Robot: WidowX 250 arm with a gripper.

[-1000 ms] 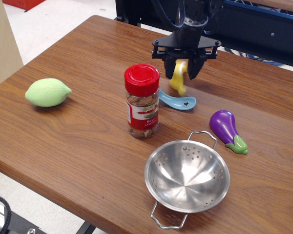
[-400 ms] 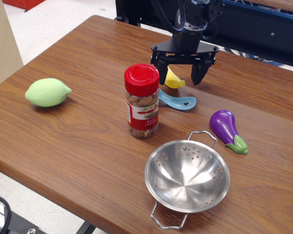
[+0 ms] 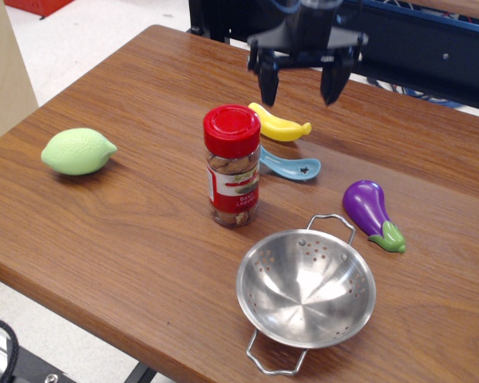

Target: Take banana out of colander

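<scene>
Since the last frames I've let go: banana (image 3: 281,128) now lies flat on the table (image 3: 128,231), well apart from the empty colander (image 3: 306,287), so the task looks done. My gripper (image 3: 301,89) has risen above it, jaws spread, holding nothing. Nearby: spice jar (image 3: 233,165), blue spoon (image 3: 291,166), eggplant (image 3: 370,211), lemon (image 3: 78,151). Nothing blocks my retreat.

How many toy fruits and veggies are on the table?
3: the green lemon at the left, the banana behind the jar, the purple eggplant at the right.
</scene>
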